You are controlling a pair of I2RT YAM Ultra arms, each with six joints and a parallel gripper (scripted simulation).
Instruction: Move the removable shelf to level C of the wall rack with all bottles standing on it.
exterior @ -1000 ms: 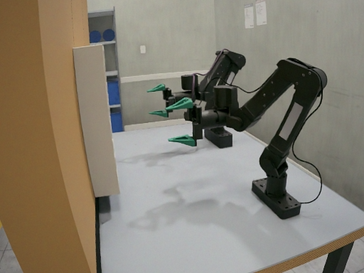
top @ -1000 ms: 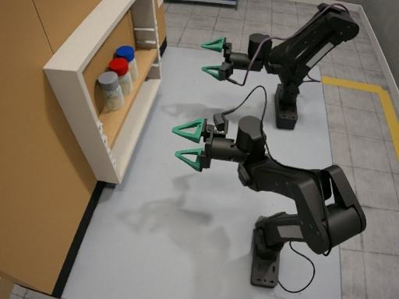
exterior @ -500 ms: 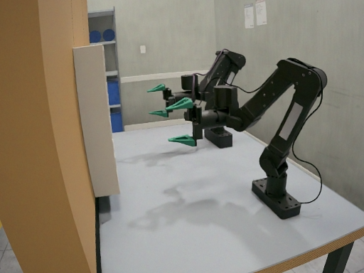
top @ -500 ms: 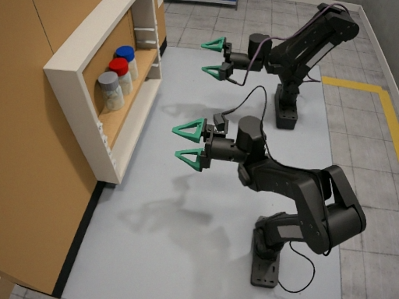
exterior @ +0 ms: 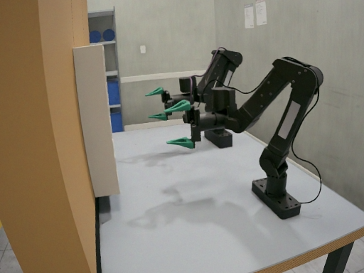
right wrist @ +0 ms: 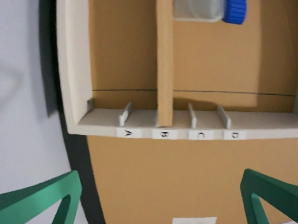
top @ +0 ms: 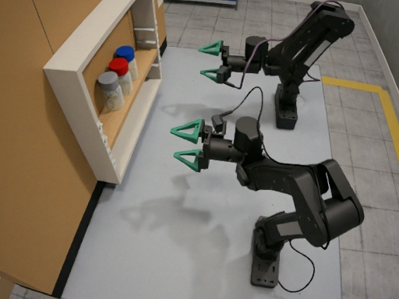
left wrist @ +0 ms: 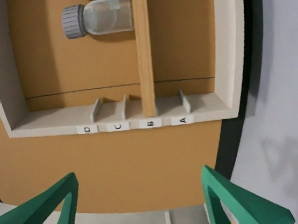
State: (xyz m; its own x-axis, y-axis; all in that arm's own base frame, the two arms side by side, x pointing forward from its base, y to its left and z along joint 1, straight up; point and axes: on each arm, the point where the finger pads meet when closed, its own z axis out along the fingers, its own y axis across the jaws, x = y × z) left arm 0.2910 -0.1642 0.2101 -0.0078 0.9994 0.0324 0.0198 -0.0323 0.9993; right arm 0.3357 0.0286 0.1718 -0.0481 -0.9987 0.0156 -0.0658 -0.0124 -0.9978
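Three bottles stand in a row on the removable shelf [top: 126, 107] [left wrist: 145, 65] [right wrist: 165, 65]: a gray-capped bottle [top: 112, 95] [left wrist: 102, 17], a red-capped bottle [top: 124, 79] and a blue-capped bottle [top: 130, 64] [right wrist: 210, 9]. The shelf lies across the wall rack [top: 83, 117] [exterior: 96, 121] [left wrist: 227, 60] [right wrist: 74, 75], its ends lined up with the B labels in both wrist views, so it sits one level below C.

The left gripper [top: 173, 142] [exterior: 166, 127] [left wrist: 138, 177] is wide open and holds nothing. It hangs above the table [top: 156, 241] [exterior: 160, 249] [left wrist: 272, 100] [right wrist: 20, 40], out in front of the rack and apart from the shelf, toward the end with the gray-capped bottle. The right gripper [top: 200, 61] [exterior: 147, 106] [right wrist: 161, 183] is also spread wide with nothing between its fingers, well apart from the shelf and toward the end with the blue-capped bottle. Both point at the rack, and neither touches it. The gray-capped bottle is nearest the left gripper's end of the shelf, with the red-capped bottle in the middle.
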